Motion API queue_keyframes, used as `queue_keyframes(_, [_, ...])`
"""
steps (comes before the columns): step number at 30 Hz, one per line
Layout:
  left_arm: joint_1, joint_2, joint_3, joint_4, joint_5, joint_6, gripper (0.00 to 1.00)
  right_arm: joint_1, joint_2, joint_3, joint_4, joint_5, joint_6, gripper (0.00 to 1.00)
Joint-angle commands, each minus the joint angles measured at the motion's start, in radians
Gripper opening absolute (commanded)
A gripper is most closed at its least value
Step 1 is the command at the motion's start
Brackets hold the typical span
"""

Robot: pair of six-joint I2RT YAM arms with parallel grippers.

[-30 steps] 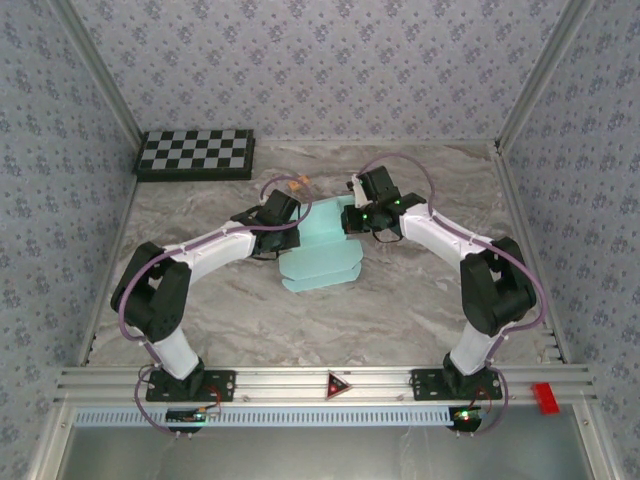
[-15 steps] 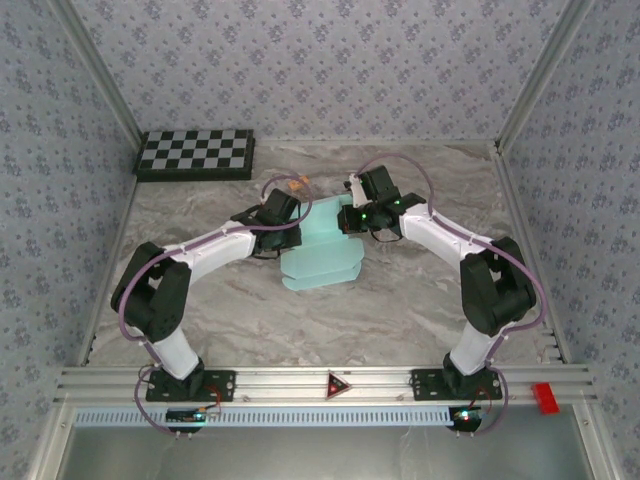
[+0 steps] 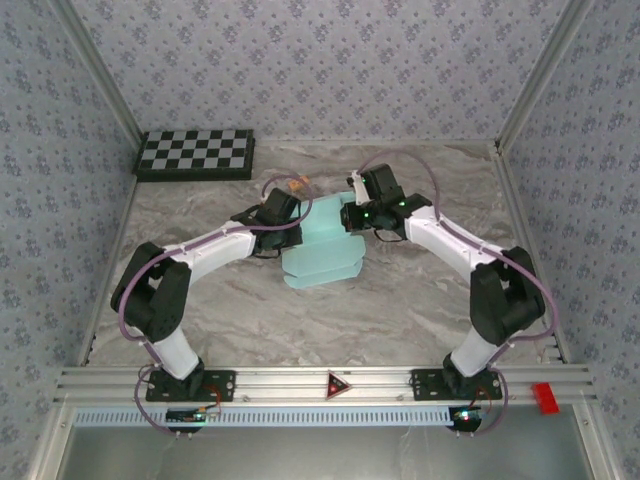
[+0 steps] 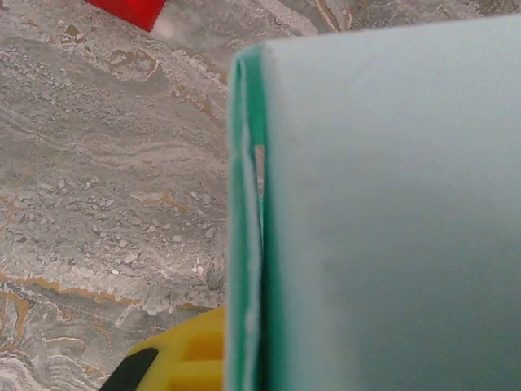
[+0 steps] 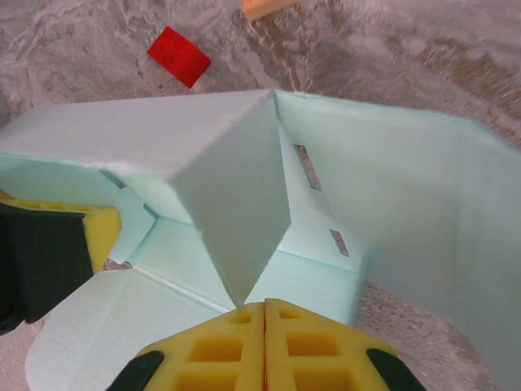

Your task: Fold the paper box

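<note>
The pale aqua paper box [image 3: 322, 258] lies partly folded between both arms at mid-table. My left gripper [image 3: 289, 221] is shut on the box's left wall. In the left wrist view that doubled wall [image 4: 247, 244] stands edge-on, with one yellow finger [image 4: 183, 362] on its outer side and the other finger hidden behind the broad panel [image 4: 391, 212]. My right gripper [image 5: 265, 314] is shut at the box's far right side [image 3: 352, 215]. Its yellow pads meet with nothing seen between them, and the tip of a raised flap [image 5: 236, 204] touches the left pad.
A small red block [image 5: 179, 55] and an orange piece [image 5: 264, 6] lie on the marble beyond the box. The checkerboard [image 3: 195, 153] sits at the far left corner. Patterned walls close in three sides. The metal rail [image 3: 330, 385] runs along the near edge.
The right arm's elbow has swung outward to the right and its gripper has risen slightly. The left gripper has edged a little farther away. The box stays held.
</note>
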Motion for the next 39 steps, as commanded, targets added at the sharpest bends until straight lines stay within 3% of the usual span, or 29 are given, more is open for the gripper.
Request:
queue_keyframes(1, [-0.010,0.004,0.023,-0.002,0.007,0.022,0.00,-0.003,-0.082,-0.001,-0.022,0.044,-0.035,0.11])
queue_keyframes(8, [-0.010,0.001,0.026,-0.005,0.007,0.029,0.00,-0.023,-0.170,-0.006,-0.063,0.100,-0.046,0.13])
queue_keyframes(18, [-0.009,-0.005,0.028,-0.002,0.010,0.037,0.00,-0.168,-0.233,-0.089,-0.115,0.196,-0.005,0.14])
queue_keyframes(26, [-0.010,-0.010,0.029,0.006,0.029,0.050,0.00,-0.252,-0.177,-0.136,-0.062,0.050,-0.062,0.14])
queue_keyframes(39, [-0.010,-0.001,0.038,0.010,0.041,0.055,0.00,-0.237,-0.077,-0.108,-0.006,-0.124,-0.118,0.17])
